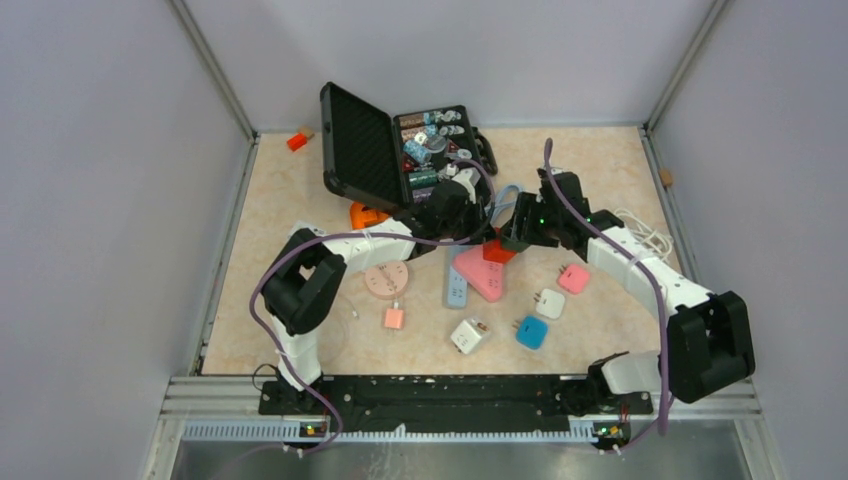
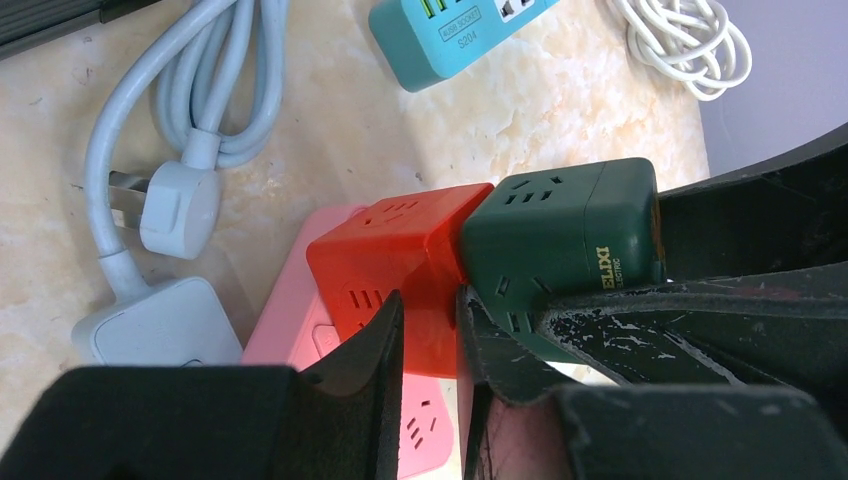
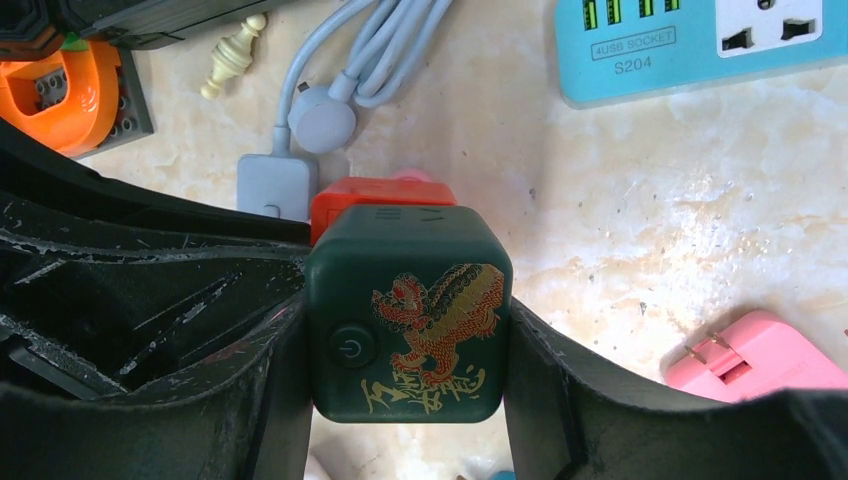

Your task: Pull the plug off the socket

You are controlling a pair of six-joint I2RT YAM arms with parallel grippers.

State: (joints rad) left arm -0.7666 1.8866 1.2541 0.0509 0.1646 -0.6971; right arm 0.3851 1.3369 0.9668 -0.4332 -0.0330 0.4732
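A dark green cube adapter point(image 3: 408, 310) with a gold and red lion print is plugged into a red cube socket point(image 2: 395, 265); the two sit tight together, raised over a pink power strip point(image 2: 290, 320). My left gripper point(image 2: 430, 335) is shut on the red cube's near side. My right gripper point(image 3: 408, 330) is shut on the green cube, one finger on each side. In the top view the two grippers point(image 1: 478, 222) point(image 1: 520, 232) meet at mid table over the red cube point(image 1: 497, 251). The green cube also shows in the left wrist view point(image 2: 565, 225).
An open black case point(image 1: 365, 150) of small parts stands behind. A grey cord and plug point(image 2: 175, 205), a teal USB strip point(image 3: 700, 40) and a white cable point(image 1: 645, 232) lie close by. Loose pink point(image 1: 573, 278), white point(image 1: 549, 302), blue point(image 1: 531, 332) cube plugs lie in front.
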